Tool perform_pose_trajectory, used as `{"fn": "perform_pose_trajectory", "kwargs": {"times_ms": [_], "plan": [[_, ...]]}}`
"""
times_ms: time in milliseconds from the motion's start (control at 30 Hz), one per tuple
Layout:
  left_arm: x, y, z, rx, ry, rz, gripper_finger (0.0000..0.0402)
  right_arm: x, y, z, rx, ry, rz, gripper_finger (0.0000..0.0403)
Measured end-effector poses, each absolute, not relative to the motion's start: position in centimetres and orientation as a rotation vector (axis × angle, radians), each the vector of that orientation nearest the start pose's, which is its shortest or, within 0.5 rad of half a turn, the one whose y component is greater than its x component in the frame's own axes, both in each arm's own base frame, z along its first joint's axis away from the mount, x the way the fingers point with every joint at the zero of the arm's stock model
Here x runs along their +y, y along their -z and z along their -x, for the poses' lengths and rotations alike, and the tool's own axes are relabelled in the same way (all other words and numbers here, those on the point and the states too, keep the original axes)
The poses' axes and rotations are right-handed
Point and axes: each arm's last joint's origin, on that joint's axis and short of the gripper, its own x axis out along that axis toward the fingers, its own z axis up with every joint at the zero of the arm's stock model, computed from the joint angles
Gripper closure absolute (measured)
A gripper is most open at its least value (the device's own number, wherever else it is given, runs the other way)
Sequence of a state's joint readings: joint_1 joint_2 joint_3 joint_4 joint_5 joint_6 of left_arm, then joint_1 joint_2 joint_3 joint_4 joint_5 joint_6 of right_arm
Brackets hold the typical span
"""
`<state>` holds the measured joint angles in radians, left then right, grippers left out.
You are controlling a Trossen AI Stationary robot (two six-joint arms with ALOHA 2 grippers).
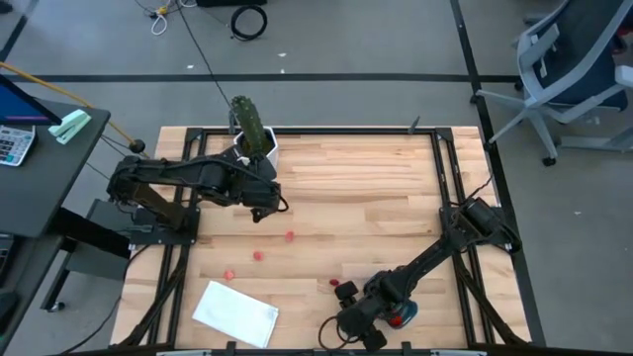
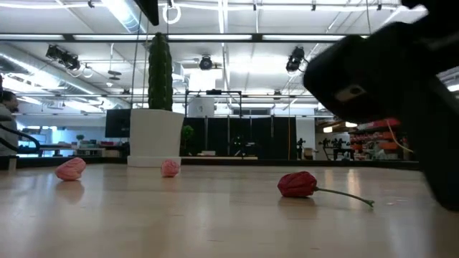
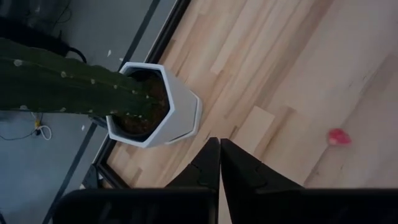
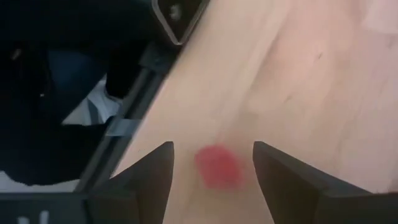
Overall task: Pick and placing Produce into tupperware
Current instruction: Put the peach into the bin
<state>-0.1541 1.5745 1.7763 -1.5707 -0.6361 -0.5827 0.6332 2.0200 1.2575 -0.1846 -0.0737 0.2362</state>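
My right gripper (image 4: 211,177) hangs low over the near edge of the table (image 1: 356,198), with its fingers spread apart. A red piece of produce (image 4: 217,167) lies on the wood directly between the two fingertips (image 4: 152,171) and is not yet clamped. This is the relation that governs the coming move: the piece is centred in the gap, so I judge that the next action is a short descent and a closure, with no sideways correction. The piece looks roughly round, with no long axis that I can read from here.

The tupperware (image 1: 404,314) sits just beside my right gripper (image 1: 354,321) in the high view, largely covered by my own arm, with only a teal edge visible. The carry to it should be short.

More produce lies further out: one red piece (image 1: 335,283) near my wrist and three pink pieces (image 1: 257,254) toward the middle of the table.

My left gripper (image 3: 219,163) waits near the cactus pot (image 3: 177,109) at the far left, with its fingers closed together and holding nothing. My right arm is clearly the nearer one.

The right wrist view alone shows the piece between the fingers. The low view shows a stemmed red piece (image 2: 297,184) but hides the tupperware.
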Motion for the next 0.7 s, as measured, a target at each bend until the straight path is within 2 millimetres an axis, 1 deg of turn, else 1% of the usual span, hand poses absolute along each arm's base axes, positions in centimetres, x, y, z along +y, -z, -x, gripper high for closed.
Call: {"fn": "perform_pose_trajectory", "kwargs": {"times_ms": [67,200,533,700], "plan": [[-2.5,-38.6,-26.7,1.089,-0.738,-0.039,0.0388,24.7,-13.5,-32.4,1.026,-0.537,0.063,0.0174],[-2.6,-38.6,-26.7,1.088,-0.737,-0.041,0.0393,25.2,-13.0,-32.0,1.039,-0.542,0.064,0.0174],[-2.6,-38.6,-26.7,1.081,-0.744,-0.029,0.0376,24.9,-12.3,-32.6,1.009,-0.514,0.098,0.0177],[-2.6,-38.6,-26.7,1.081,-0.746,-0.028,0.0381,24.9,-12.3,-32.6,1.01,-0.515,0.098,0.0196]]}}
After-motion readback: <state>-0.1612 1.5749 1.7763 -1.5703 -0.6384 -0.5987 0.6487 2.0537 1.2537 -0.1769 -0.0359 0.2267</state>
